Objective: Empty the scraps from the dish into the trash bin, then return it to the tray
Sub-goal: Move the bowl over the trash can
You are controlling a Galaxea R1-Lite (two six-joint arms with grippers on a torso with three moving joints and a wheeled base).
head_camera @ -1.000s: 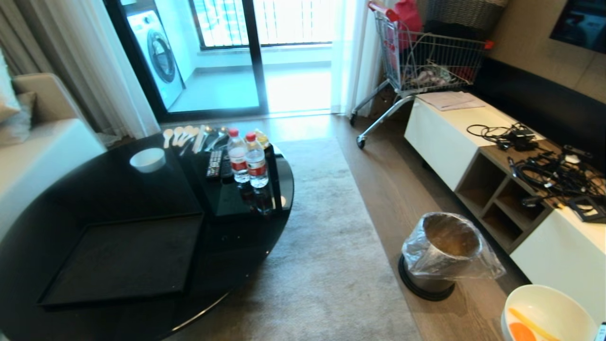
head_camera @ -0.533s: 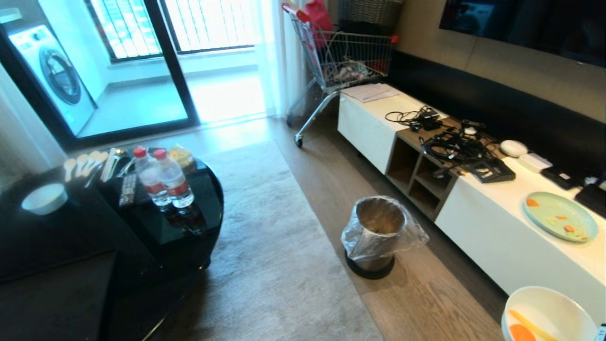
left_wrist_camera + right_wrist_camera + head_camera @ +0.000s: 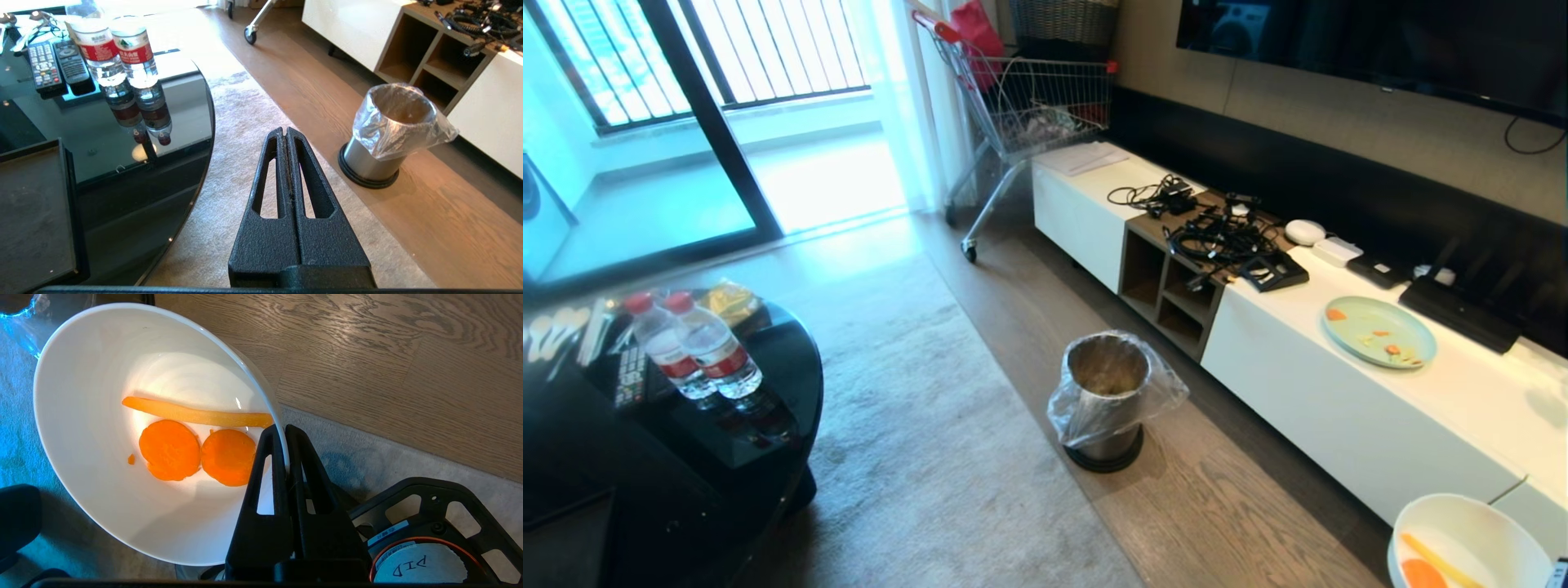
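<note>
The black round table (image 3: 645, 457) at the left is cut off by the frame edge, and only a corner of the tray (image 3: 32, 212) on it shows, in the left wrist view. Right of the rug, the trash bin (image 3: 1107, 400) stands on the wood floor with its clear bag (image 3: 1160, 392) around the rim; what lies inside is hard to make out. At the near right corner the dish (image 3: 1466, 543) is partly out of frame, holding the scraps (image 3: 192, 437): two orange slices and a yellow strip. The right gripper (image 3: 281, 435) is clamped on the dish's rim. The left gripper (image 3: 284, 136) hangs over the rug, fingers pressed together.
</note>
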